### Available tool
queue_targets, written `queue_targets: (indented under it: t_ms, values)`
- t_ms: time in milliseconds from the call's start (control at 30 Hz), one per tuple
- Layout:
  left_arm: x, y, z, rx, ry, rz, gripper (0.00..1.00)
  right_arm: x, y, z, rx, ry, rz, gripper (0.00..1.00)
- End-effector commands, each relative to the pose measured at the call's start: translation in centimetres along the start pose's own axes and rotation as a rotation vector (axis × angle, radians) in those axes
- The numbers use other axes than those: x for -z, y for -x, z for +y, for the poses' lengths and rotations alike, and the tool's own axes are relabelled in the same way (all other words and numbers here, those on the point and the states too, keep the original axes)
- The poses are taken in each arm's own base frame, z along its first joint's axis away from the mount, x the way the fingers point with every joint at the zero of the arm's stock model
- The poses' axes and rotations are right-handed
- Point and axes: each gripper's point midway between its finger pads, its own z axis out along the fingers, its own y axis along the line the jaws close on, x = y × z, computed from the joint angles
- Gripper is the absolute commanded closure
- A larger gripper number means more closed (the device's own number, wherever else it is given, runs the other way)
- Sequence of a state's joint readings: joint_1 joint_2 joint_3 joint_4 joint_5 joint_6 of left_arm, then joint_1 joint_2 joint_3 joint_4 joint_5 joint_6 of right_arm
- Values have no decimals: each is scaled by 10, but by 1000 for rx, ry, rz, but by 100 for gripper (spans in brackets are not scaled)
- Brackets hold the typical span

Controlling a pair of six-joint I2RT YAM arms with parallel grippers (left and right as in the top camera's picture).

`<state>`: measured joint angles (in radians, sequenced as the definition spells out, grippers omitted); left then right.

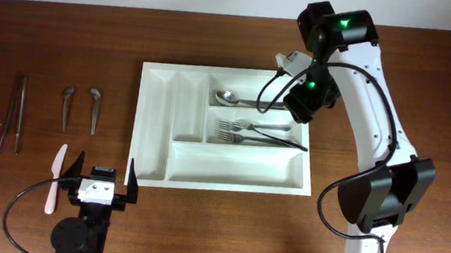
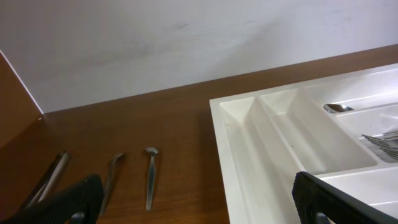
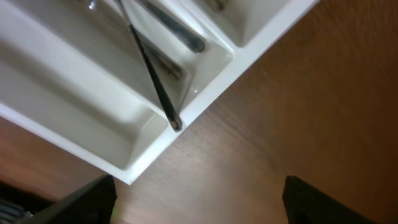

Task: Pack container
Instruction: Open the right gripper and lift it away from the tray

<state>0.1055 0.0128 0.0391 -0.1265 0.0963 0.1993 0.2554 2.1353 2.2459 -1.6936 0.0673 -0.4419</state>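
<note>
The white container [image 1: 154, 128] lies mid-table with two narrow upright compartments on its left and three long ones on its right. A spoon [image 1: 228, 98] lies in the top long compartment and forks [image 1: 240, 130] in the middle one. A thin dark utensil [image 1: 289, 142] lies slanted across the middle compartment, its tip on the right rim [image 3: 175, 124]. My right gripper [image 1: 301, 102] hovers open and empty over the container's right edge [image 3: 199, 199]. My left gripper [image 1: 104, 183] is open and empty at the container's front left corner [image 2: 199, 208].
Left of the container lie two small spoons [image 1: 67, 105] [image 1: 94, 107], long tongs [image 1: 13, 113] and a pale pink knife [image 1: 54, 178]. The spoons [image 2: 149, 177] and the container's left wall [image 2: 236, 149] show in the left wrist view.
</note>
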Motion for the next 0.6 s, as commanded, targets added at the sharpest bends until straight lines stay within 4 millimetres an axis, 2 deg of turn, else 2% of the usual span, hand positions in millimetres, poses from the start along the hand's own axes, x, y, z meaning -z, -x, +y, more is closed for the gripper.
queue_targets:
  t_ms: [0,133,200,467,567]
  values:
    - [0,-2,2,-15,12,1,1,6,-1,5,-243,68,-33,7]
    - [0,-2,2,-15,12,1,1,4,10,39,-429,296,-46,1]
    - [0,-2,2,-15,12,1,1,-3,8,48,-474,343,-12,1]
    - [0,-2,2,-15,12,1,1,-63,-13,44,-749,255,161,1]
    - [0,-2,2,-15,12,1,1,-74,-17,44,-820,251,191,1]
